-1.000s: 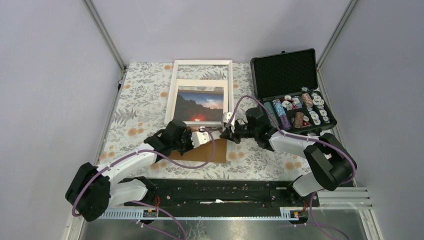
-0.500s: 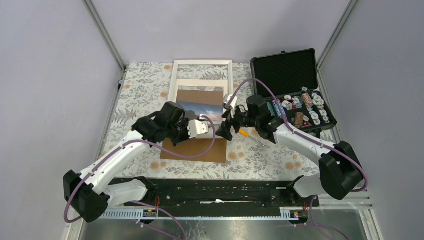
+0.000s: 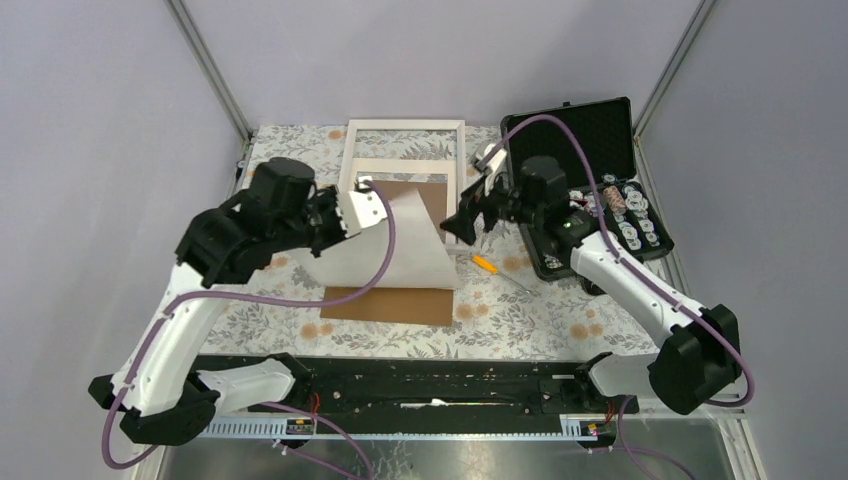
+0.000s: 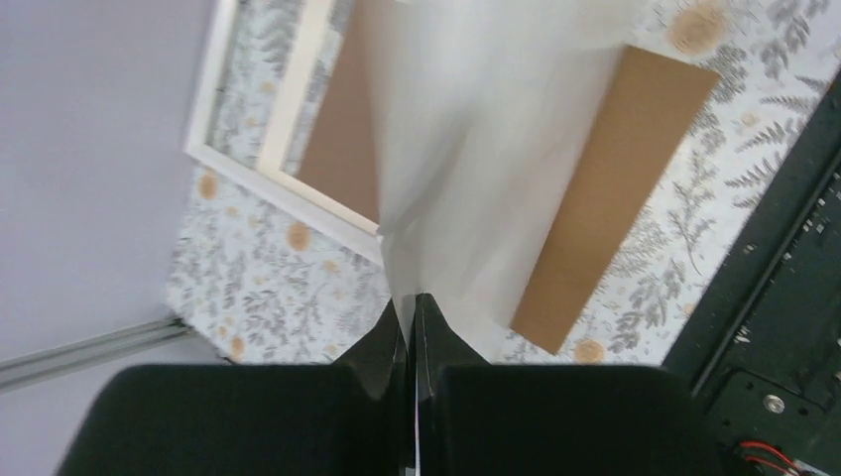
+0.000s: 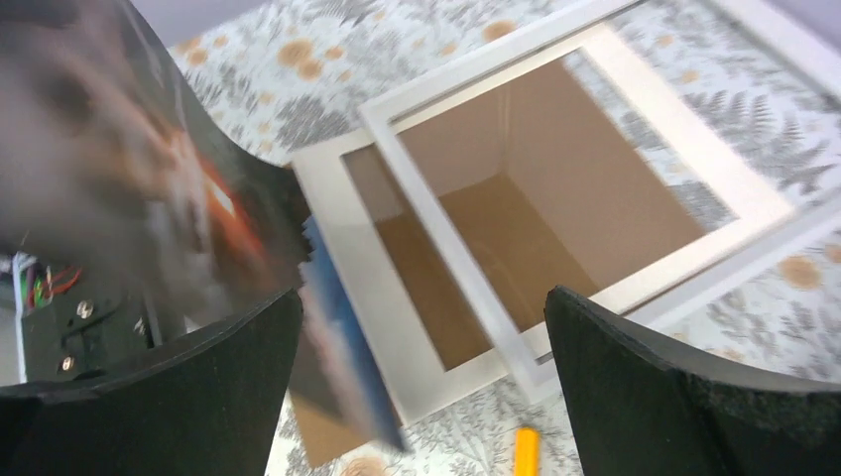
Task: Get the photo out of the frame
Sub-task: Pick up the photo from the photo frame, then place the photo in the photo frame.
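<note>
My left gripper (image 3: 365, 190) is raised over the table's left middle, shut on one edge of the photo (image 3: 395, 245). The print hangs curved below it, white back toward the top camera. In the left wrist view the fingers (image 4: 412, 302) pinch that white sheet (image 4: 496, 149). In the right wrist view the photo's (image 5: 149, 178) dark, orange and blue face shows blurred at the left. The white frame (image 3: 405, 125) lies flat at the back, with a cream mat (image 3: 400, 168) under its near part. My right gripper (image 3: 462, 222) hovers open just right of the photo, holding nothing.
A loose brown board (image 3: 390, 305) lies in front, partly under the hanging print. An orange-handled tool (image 3: 484, 264) lies right of it. An open black case (image 3: 570, 150) with poker chips stands at the back right. Brown board (image 5: 555, 198) shows through the mat opening.
The left gripper has risen and swung back-left, lifting the photo off the mat until it hangs back-side out. The right gripper has opened and pulled up and toward the back.
</note>
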### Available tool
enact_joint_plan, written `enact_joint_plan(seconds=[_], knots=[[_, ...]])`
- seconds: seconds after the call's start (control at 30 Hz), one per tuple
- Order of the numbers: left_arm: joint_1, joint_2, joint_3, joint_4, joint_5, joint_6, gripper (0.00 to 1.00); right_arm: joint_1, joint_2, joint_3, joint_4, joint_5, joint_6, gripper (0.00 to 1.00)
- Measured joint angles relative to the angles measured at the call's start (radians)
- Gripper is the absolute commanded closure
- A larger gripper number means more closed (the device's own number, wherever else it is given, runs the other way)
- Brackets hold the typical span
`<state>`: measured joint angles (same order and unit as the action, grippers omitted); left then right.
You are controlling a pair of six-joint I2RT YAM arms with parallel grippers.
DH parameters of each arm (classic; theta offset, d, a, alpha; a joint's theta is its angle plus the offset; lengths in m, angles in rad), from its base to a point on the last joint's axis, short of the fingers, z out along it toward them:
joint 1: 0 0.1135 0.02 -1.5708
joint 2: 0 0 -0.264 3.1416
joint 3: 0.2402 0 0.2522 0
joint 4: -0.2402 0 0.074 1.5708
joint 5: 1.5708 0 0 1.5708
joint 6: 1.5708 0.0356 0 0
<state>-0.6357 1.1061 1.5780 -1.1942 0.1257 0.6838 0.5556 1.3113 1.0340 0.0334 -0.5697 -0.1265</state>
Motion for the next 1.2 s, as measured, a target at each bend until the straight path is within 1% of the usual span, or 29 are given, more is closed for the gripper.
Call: enact_joint_plan(seconds=[0.2,0.27,0.33,0.47,0.6,0.67,0.77,0.83,0.87,0.93,1.0,1.07,1.13,1.17,1.2], knots=[[0.0,0.034,0.224,-0.039,-0.096,-0.005,1.0,-0.118,0.0,0.111,-0.003,0.0,0.072,0.0],[0.0,0.051,0.275,-0.018,-0.148,-0.004,1.0,-0.143,0.001,0.141,0.0,0.0,0.085,0.0],[0.0,0.065,0.294,0.026,-0.213,0.002,1.0,-0.164,0.004,0.163,0.001,0.0,0.101,0.0],[0.0,0.11,0.276,0.196,-0.365,0.063,1.0,-0.201,0.023,0.18,0.002,0.001,0.134,0.0],[0.017,0.189,0.204,0.452,-0.479,0.176,1.0,-0.241,0.045,0.18,-0.003,0.003,0.156,0.0],[0.043,0.263,0.219,0.542,-0.496,0.216,1.0,-0.257,0.046,0.18,-0.005,0.005,0.162,0.0],[0.107,0.419,0.297,0.679,-0.493,0.267,1.0,-0.277,0.046,0.18,-0.006,0.008,0.161,0.0],[0.145,0.496,0.297,0.772,-0.468,0.309,1.0,-0.287,0.045,0.18,-0.01,0.013,0.158,0.0],[0.159,0.504,0.294,0.781,-0.465,0.313,1.0,-0.293,0.045,0.18,-0.014,0.014,0.155,0.0],[0.179,0.515,0.228,0.859,-0.43,0.345,1.0,-0.304,0.043,0.179,-0.023,0.022,0.15,0.0],[0.187,0.501,0.124,0.925,-0.386,0.374,1.0,-0.318,0.04,0.178,-0.029,0.03,0.136,0.0],[0.184,0.476,-0.002,0.98,-0.33,0.402,1.0,-0.331,0.036,0.176,-0.039,0.033,0.122,0.0],[0.176,0.433,-0.18,1.045,-0.272,0.427,1.0,-0.343,0.025,0.169,-0.057,0.037,0.11,0.0],[0.171,0.415,-0.26,1.056,-0.247,0.437,1.0,-0.347,0.019,0.164,-0.062,0.038,0.105,0.0],[0.167,0.406,-0.307,1.058,-0.232,0.439,1.0,-0.35,0.014,0.161,-0.066,0.039,0.101,0.0]])
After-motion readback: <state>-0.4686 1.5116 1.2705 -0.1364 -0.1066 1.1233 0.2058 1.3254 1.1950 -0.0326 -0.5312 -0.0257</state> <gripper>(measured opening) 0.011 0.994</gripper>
